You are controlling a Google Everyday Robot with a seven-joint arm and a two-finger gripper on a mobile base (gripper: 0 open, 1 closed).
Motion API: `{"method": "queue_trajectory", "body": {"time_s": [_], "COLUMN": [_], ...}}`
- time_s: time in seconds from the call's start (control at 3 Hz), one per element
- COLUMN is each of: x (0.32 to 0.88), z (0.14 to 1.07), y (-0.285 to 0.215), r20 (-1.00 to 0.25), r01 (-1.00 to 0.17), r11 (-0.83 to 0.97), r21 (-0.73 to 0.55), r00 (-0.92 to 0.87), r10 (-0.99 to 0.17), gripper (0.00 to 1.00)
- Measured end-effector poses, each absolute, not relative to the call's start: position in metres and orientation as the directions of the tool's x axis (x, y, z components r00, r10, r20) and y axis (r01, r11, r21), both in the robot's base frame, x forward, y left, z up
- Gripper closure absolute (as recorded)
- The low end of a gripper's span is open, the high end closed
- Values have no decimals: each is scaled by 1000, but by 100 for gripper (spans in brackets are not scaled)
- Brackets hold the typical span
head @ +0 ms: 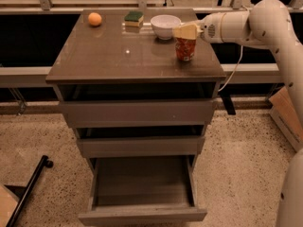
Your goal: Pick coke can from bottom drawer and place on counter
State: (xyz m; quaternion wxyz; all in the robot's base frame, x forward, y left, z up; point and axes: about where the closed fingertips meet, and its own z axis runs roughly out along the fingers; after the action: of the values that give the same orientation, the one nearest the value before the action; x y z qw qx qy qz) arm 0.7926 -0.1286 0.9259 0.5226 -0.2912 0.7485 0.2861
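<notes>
One coke can (185, 49) upright on counter (118, 56), near white bowl (165, 26). My gripper (185, 32) at its top, seemingly touching; whether clamped, cannot tell. Bottom drawer (142, 215) open.

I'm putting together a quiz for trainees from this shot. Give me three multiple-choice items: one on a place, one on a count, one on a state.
1. Where is the coke can? A in a box; B on the counter; C on the floor.
2. How many other things lie on the counter? A one; B three; C five.
3. The bottom drawer is: A pulled open; B shut; C taken out.
Key: B, it stands there, the gripper at its top; B, orange, sponge, bowl; A, its empty inside shows.
</notes>
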Motion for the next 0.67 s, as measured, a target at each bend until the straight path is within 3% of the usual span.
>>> {"method": "queue_trajectory", "body": {"time_s": [0.33,0.67], "x": [804,805], "z": [922,922], "y": [-133,-131], "r20": [-943,-943], "r01": [-722,-724], "r11": [674,672], "r21": [156,156], "r00": [-312,-311], "r10": [-116,-116], "gripper": [11,0]}}
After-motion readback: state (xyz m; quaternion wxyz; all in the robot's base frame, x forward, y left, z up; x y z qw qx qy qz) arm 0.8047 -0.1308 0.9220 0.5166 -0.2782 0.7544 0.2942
